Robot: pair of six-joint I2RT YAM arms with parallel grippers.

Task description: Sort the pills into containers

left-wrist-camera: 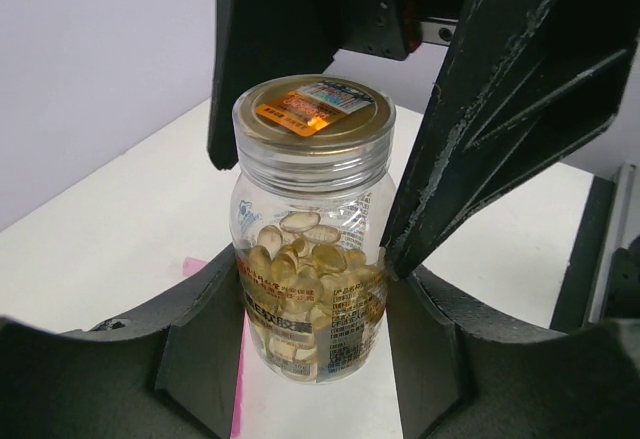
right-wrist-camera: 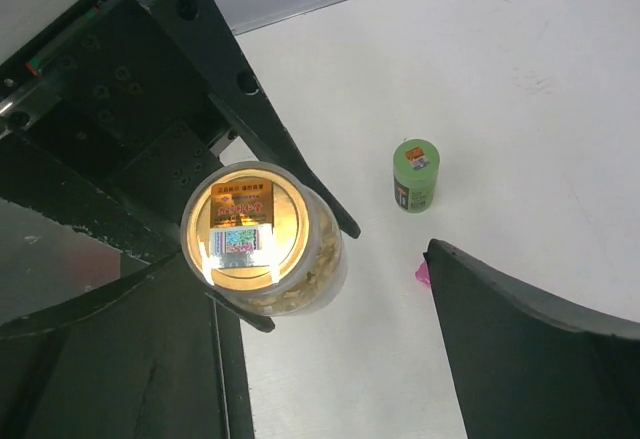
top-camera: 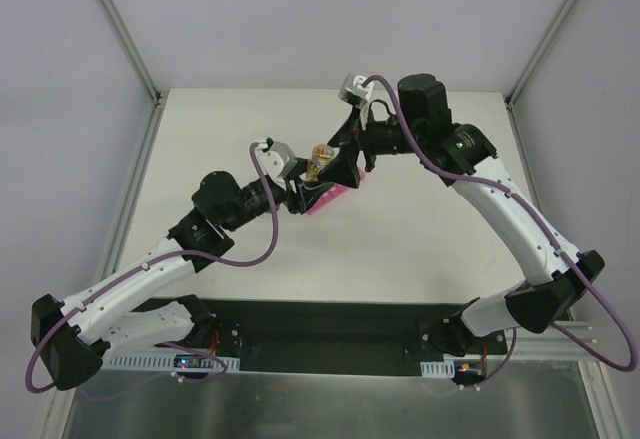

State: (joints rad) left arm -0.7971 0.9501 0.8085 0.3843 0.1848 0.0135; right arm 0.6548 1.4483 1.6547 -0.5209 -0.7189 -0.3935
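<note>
A small clear bottle (left-wrist-camera: 312, 259) with a gold cap (right-wrist-camera: 243, 225) holds the amber pills (left-wrist-camera: 305, 259). My left gripper (left-wrist-camera: 315, 304) is shut on the bottle's body and holds it upright near mid-table (top-camera: 319, 163). My right gripper (right-wrist-camera: 320, 274) is open, with its fingers (left-wrist-camera: 500, 109) wide apart on either side of the cap. In the top view it (top-camera: 347, 167) sits right above the left gripper (top-camera: 303, 192). The pink pill organizer (top-camera: 331, 199) lies under both grippers and is mostly hidden. Slivers of it show in the left wrist view (left-wrist-camera: 238, 384) and the right wrist view (right-wrist-camera: 422, 274).
A small green bottle with a green cap (right-wrist-camera: 416, 174) stands on the white table (top-camera: 220, 149), beyond the organizer. Metal frame posts (top-camera: 120, 29) rise at the table's back corners.
</note>
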